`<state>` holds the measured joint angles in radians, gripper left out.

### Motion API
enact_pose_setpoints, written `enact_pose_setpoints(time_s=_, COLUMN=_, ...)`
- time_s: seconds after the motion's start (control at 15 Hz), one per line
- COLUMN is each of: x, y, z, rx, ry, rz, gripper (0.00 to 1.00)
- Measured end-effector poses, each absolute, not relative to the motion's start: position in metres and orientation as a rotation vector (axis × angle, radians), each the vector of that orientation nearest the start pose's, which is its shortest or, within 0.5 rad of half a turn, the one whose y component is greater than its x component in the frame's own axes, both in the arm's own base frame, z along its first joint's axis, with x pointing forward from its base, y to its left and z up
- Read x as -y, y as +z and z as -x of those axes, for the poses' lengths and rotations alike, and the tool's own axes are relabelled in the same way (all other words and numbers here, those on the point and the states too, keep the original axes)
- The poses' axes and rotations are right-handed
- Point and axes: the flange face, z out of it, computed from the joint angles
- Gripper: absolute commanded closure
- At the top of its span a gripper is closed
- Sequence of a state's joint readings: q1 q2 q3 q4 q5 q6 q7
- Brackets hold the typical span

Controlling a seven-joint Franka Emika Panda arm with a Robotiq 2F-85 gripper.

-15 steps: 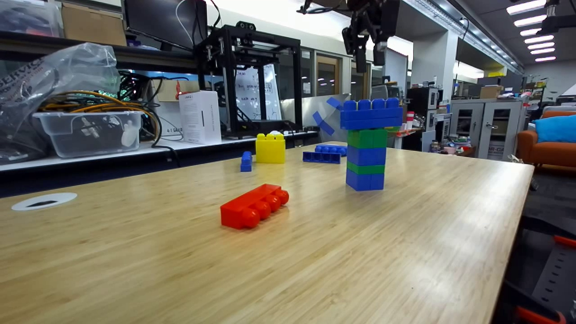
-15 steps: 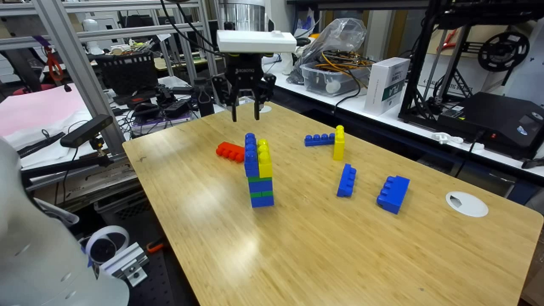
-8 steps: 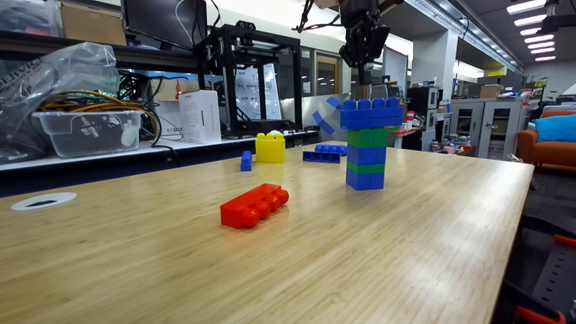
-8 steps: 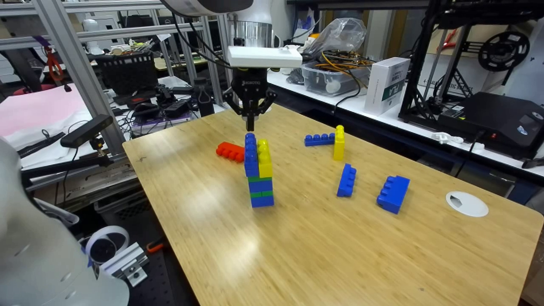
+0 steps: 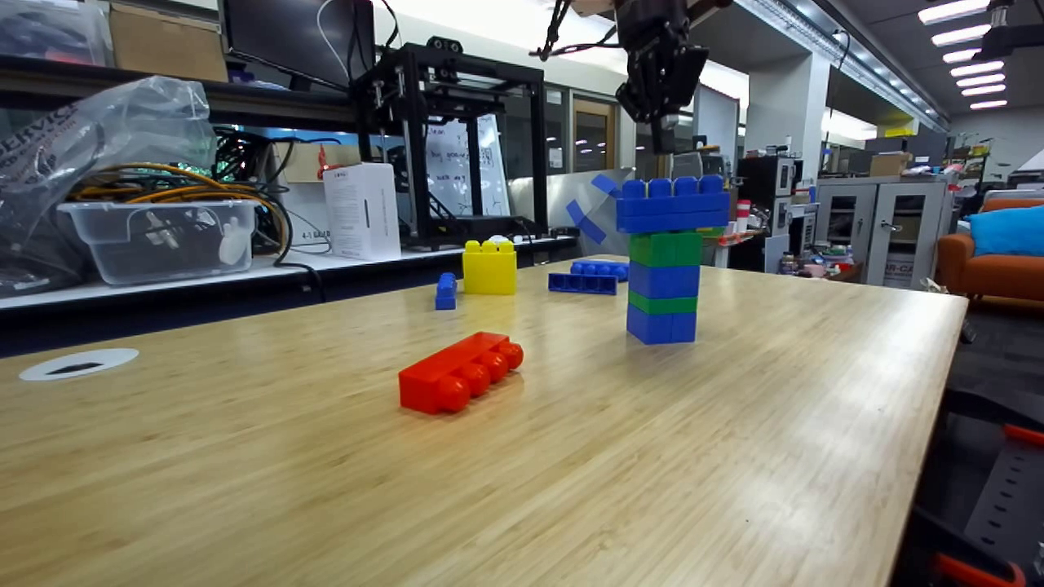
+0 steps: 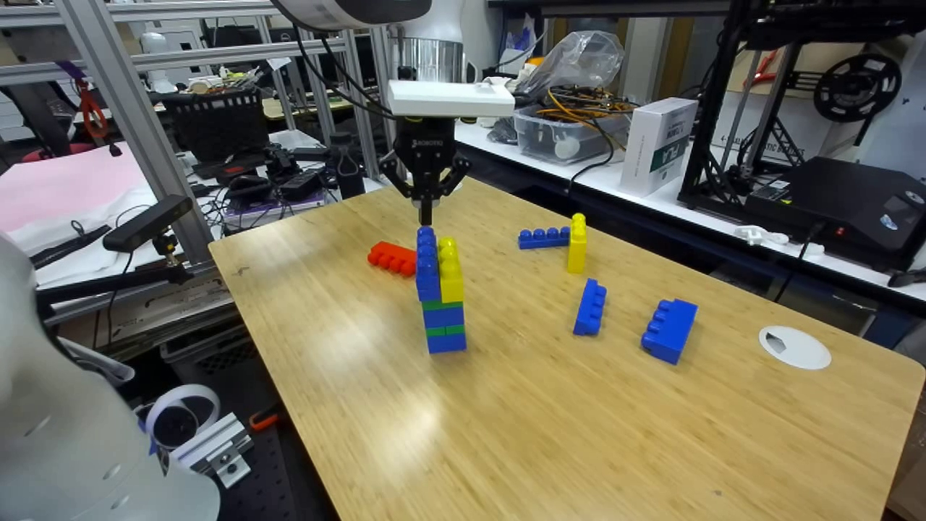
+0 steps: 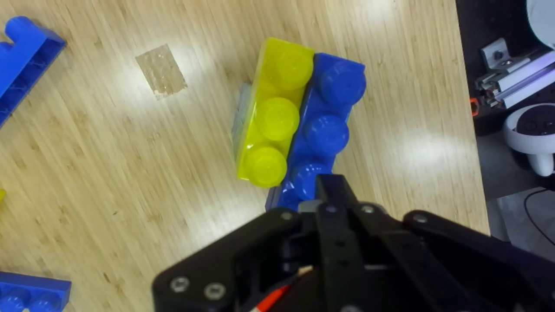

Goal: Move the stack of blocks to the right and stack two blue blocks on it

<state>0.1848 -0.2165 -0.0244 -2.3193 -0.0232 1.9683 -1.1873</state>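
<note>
- Banded blue and green up the stack of blocks (image 6: 443, 305); yellow and blue on top.
- In an exterior view: red on far-left brick (image 6: 392, 258), blue on rightmost brick (image 6: 670, 331).
- Streaked tan across table (image 5: 620, 473).

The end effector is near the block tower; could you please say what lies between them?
Only air: an exterior view shows a gap between the end effector and the block tower's top blue brick.
</note>
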Motion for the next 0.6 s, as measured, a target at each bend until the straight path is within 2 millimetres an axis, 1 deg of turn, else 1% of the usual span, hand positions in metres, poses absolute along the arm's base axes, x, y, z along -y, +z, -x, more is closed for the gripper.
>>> enact_pose_setpoints(time_s=0.6, x=-0.066, y=0.401, z=-0.449, rx=1.925, ry=0.25, rz=2.391, gripper=1.0)
